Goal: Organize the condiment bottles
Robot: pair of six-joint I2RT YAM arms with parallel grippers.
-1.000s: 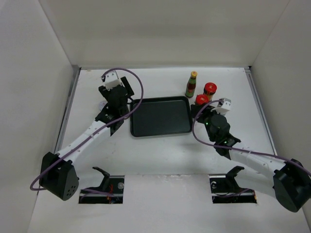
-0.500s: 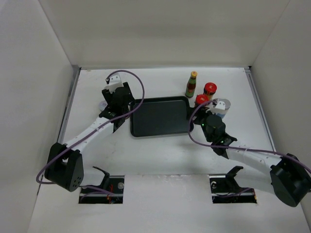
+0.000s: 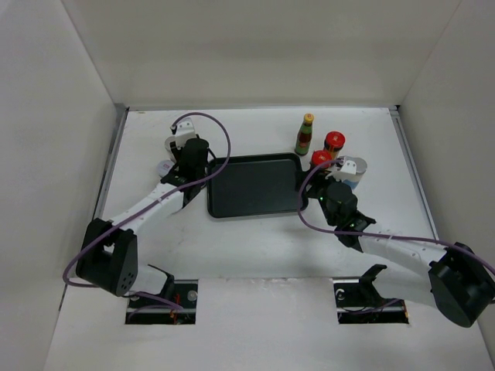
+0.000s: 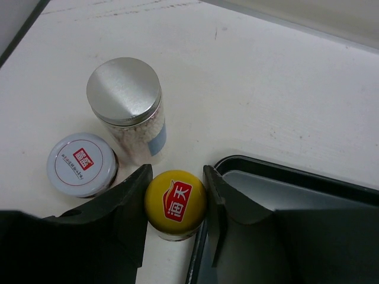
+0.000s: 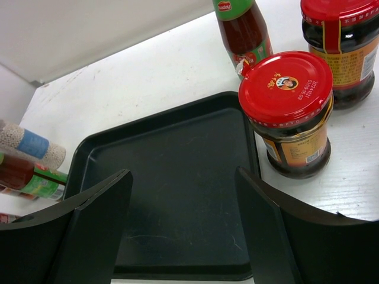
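Overhead view of a white table with a dark tray in the middle and nothing on it. My left gripper is clamped on the cap of a yellow-capped bottle, which is upright just beside the tray's left rim. Close by on its far-left side stand a silver-capped cylinder and a white-lidded jar.

My right gripper hangs at the tray's right edge with its fingers wide apart, holding nothing. Just off the tray's far right corner stand a red-lidded jar, a second red-lidded jar and a slim sauce bottle.

I judge the task barely begun. One bottle is gripped and none is on the tray. If the tray is where they belong, every bottle I can see has yet to be placed.
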